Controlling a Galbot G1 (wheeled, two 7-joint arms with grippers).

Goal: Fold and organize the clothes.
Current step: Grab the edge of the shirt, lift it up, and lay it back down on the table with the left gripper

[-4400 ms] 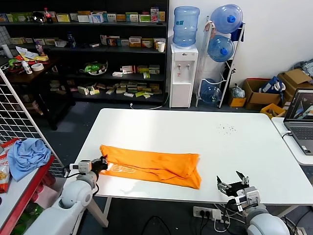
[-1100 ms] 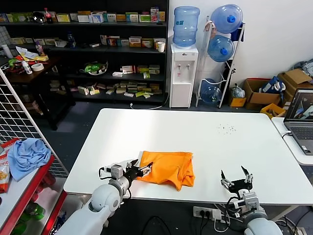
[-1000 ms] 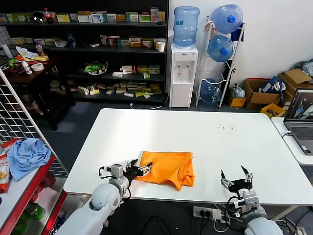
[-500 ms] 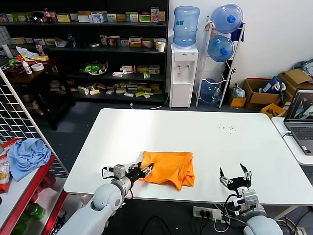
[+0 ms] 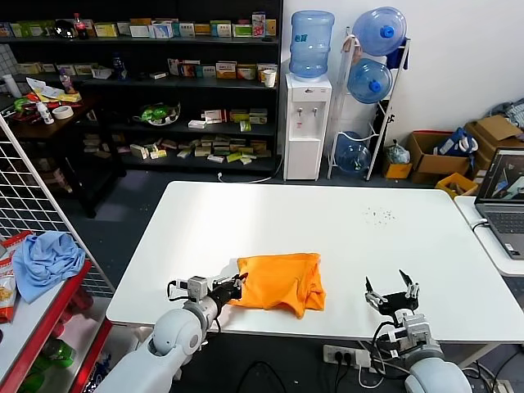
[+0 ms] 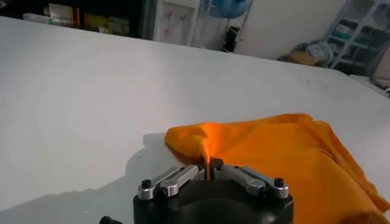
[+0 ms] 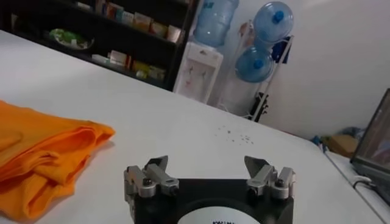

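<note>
The orange T-shirt (image 5: 280, 281) lies folded into a compact bundle near the front edge of the white table (image 5: 327, 221). No lettering shows. My left gripper (image 5: 233, 286) is at the bundle's left edge, shut on a pinch of the orange fabric (image 6: 206, 159), held low over the table. In the left wrist view the shirt (image 6: 286, 152) spreads out beyond the jaws. My right gripper (image 5: 391, 294) is open and empty at the table's front right, apart from the shirt. It shows open in the right wrist view (image 7: 207, 170), with the shirt (image 7: 42, 146) off to one side.
A light blue cloth (image 5: 45, 255) lies on a red rack at the far left. A laptop (image 5: 501, 201) stands on a side table at the right. Shelves, a water dispenser (image 5: 305, 123) and water bottles stand behind the table.
The long shirt has been folded over to the right into a compact bundle. In the last second my left gripper has drawn its held edge slightly left; the right gripper has shifted slightly.
</note>
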